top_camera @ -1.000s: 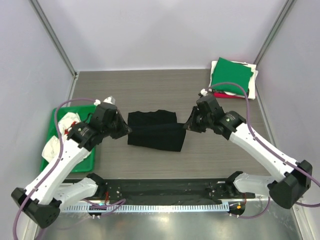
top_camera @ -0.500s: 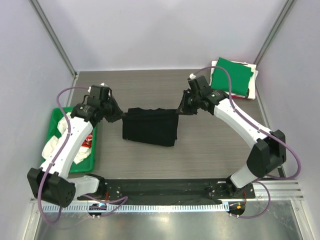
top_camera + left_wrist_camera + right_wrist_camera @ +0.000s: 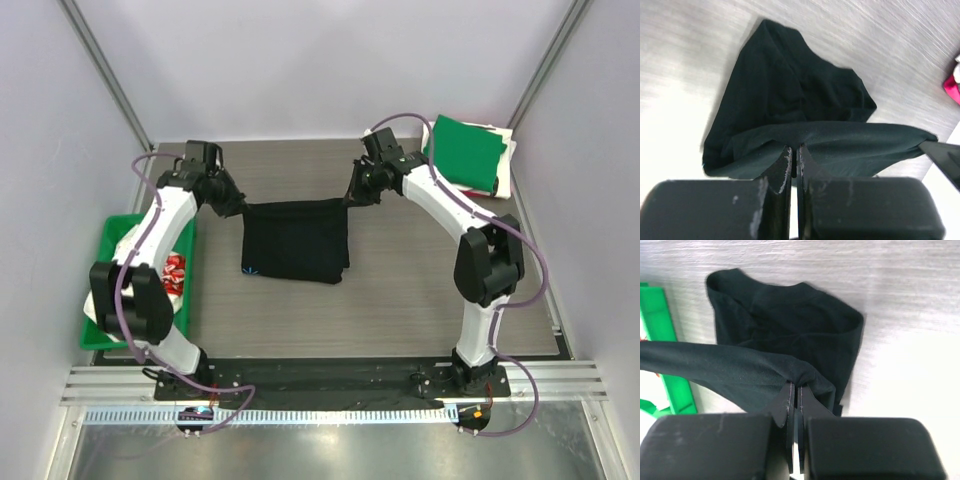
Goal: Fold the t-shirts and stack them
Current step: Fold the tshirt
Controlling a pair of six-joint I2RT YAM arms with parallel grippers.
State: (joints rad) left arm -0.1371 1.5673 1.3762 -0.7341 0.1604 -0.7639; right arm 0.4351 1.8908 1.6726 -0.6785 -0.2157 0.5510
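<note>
T-shirt (image 3: pixel 295 245) lifted rearward, left tool (image 3: pixel 240 207), right tool (image 3: pixel 347 197) pinching

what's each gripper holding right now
Left gripper: shut on a corner of the large black cloth t-shirt.
Right gripper: shut on its other corner.

So the black t-shirt (image 3: pixel 295 243) is held by its two far corners, stretched between the left gripper (image 3: pixel 238 205) and the right gripper (image 3: pixel 350 197), both pinched onto its top edge. That edge is pulled fairly straight, and the rest is draped onto the table (image 3: pixel 420 290) toward the near side. In the far right corner, a folded green t-shirt (image 3: pixel 462 153) is stacked on a white t-shirt (image 3: pixel 505 170). A green tray (image 3: pixel 184 295) is parked at the left edge, partly covered by the left arm, with white and red stuff in it that can't be made out.
</note>
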